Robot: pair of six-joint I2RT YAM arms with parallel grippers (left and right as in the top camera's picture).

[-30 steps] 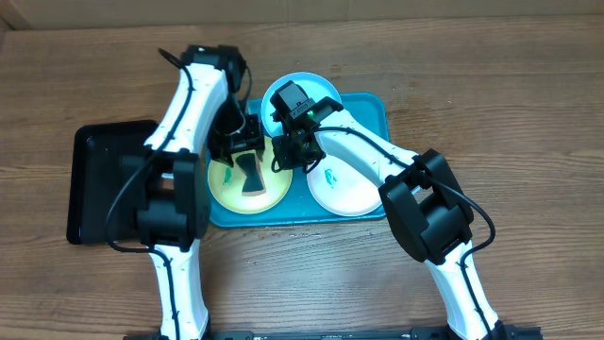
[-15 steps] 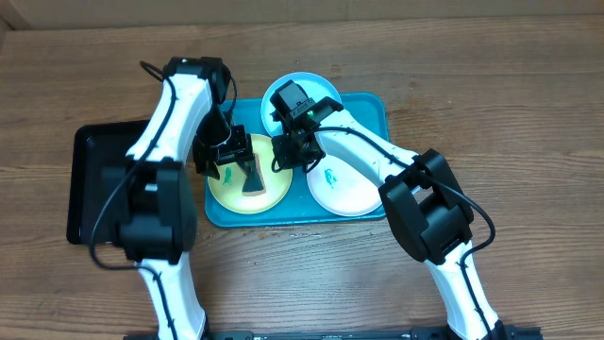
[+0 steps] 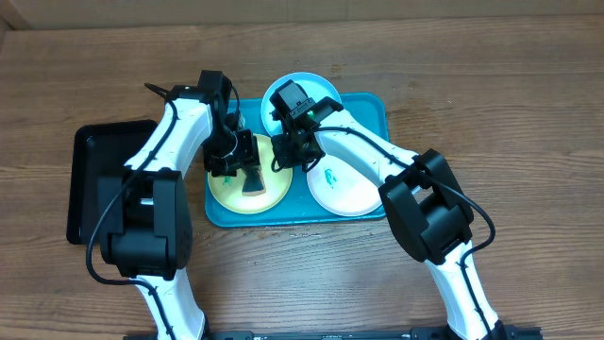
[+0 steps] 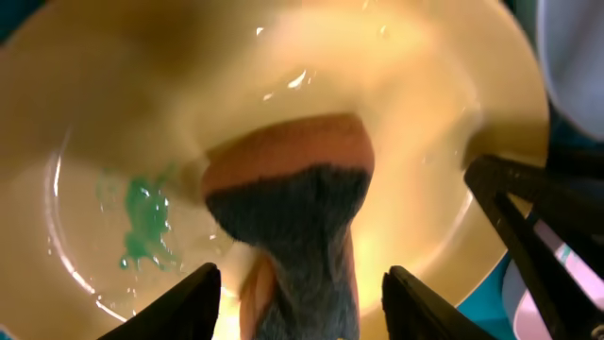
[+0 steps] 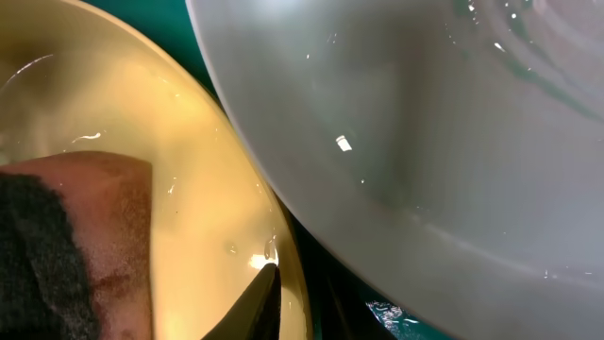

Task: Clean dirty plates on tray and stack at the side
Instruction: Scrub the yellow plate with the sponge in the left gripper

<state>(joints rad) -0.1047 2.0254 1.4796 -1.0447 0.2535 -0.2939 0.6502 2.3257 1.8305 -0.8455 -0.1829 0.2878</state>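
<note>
Showing glossy yellow-green plate (image 4: pixel 415 85) | green smear (image 4: pixel 142 219) | sponge (image 4: pixel 288 203) lying on it

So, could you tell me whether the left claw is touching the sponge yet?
Apart. The left wrist view shows bare yellow-green plate on both sides of the sponge, between it and the open left claw.
</note>
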